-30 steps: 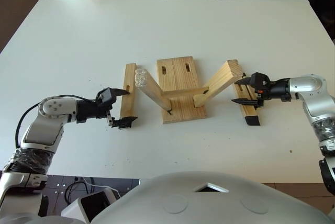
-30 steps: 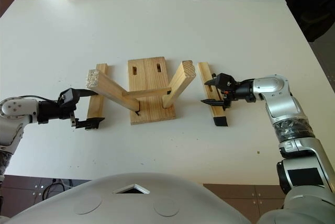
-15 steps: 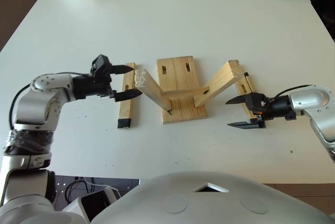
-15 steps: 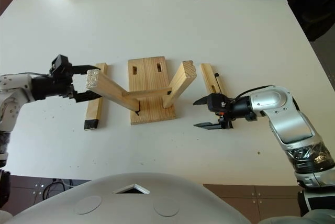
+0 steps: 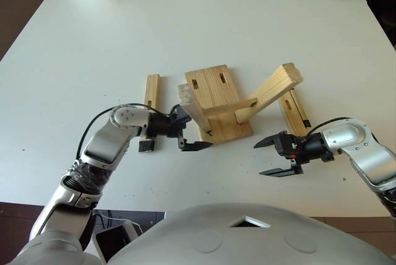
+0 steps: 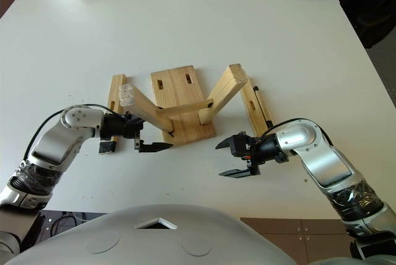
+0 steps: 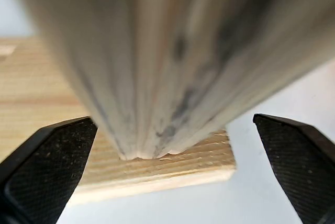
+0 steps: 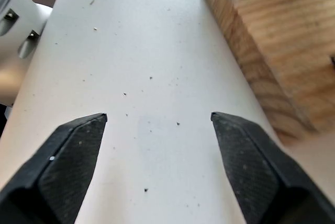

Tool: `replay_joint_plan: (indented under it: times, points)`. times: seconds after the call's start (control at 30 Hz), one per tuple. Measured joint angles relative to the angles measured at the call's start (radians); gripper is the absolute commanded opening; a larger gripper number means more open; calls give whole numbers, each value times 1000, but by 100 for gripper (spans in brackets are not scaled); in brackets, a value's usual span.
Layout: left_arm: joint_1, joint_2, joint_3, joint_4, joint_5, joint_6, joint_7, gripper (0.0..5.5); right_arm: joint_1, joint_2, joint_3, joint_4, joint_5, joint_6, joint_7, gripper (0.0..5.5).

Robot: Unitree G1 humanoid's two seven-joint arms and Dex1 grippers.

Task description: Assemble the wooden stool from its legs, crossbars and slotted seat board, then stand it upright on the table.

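I read the seat board (image 5: pixel 213 85) as laid flat, slots up, mid-desk (image 5: pixel 93 48), so the leg frame could be fitted into it. The frame, two legs joined by a crossbar (image 5: pixel 228 107), stands fitted in the board's front slots. The left claw (image 5: pixel 195 132) has jaws wide, straddling the foot of the left leg (image 5: pixel 190 101); contact unconfirmed, nothing gripped. The right claw (image 5: pixel 260 158) has jaws wide, empty, over bare desk near the board's front corner. One loose bar (image 5: pixel 151 91) lies left of the board, another loose bar (image 5: pixel 296 110) right
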Motion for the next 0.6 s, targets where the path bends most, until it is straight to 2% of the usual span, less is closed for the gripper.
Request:
replay_joint_plan:
  times: [0.13, 0.37, 0.6]
  points:
    - [-9, -18, -42, -115, -7, 52, 6, 540, -51, 42, 1, 90, -18, 18, -43, 367]
    - [-27, -60, -57, -171, -67, 157, 37, 540, -182, 125, 28, 251, -76, -8, -80, 367]
    - [-56, 9, -17, -109, -65, 154, 11, 540, -232, 158, 23, 344, -83, -36, -114, 367]
